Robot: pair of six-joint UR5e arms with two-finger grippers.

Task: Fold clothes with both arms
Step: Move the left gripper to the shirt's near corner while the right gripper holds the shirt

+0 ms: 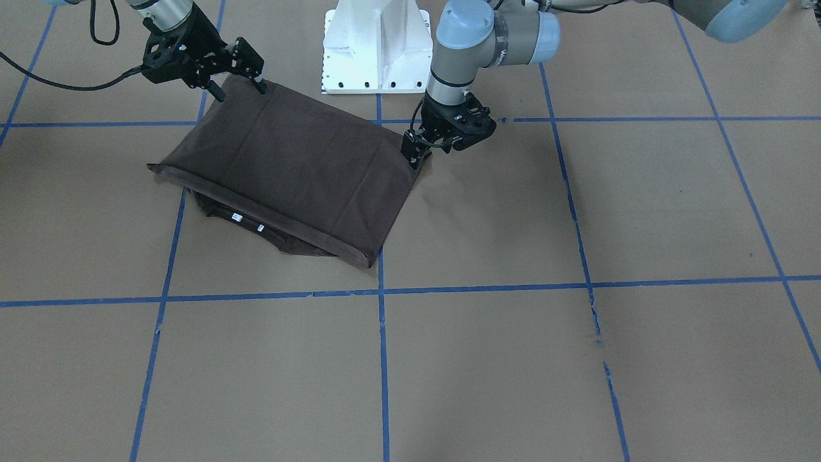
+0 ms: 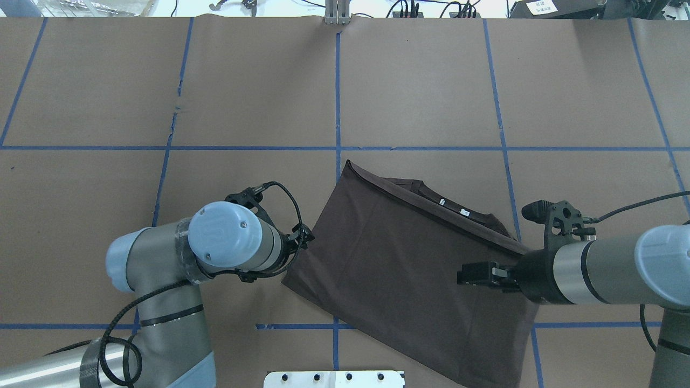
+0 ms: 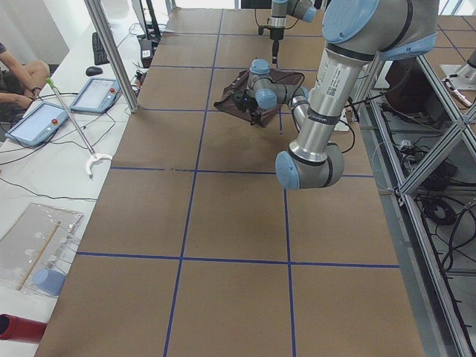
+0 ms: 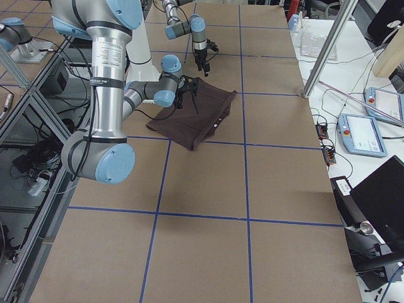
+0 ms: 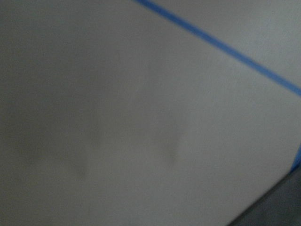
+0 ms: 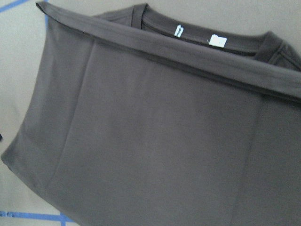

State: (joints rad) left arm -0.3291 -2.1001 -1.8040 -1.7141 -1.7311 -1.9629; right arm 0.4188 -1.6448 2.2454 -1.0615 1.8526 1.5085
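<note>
The dark brown T-shirt point(image 1: 288, 167) lies folded in half on the brown paper table, its hem edge laid over near the collar point(image 2: 453, 207) with two small white labels. It fills the right wrist view point(image 6: 155, 141). My right gripper point(image 1: 238, 88) is open and empty, raised just over the shirt's corner nearest the robot; from overhead it hangs over the cloth point(image 2: 464, 274). My left gripper point(image 1: 415, 153) is low at the shirt's other near corner point(image 2: 303, 240). It is open; I cannot tell whether it is starting to close. The left wrist view is blurred and shows only paper, tape and a bit of the shirt.
The white pedestal point(image 1: 378, 45) stands at the table's robot side, close behind the shirt. Blue tape lines point(image 1: 383, 292) cross the brown paper. Operators' tablets point(image 3: 44, 123) lie on a side bench beyond the table's far edge.
</note>
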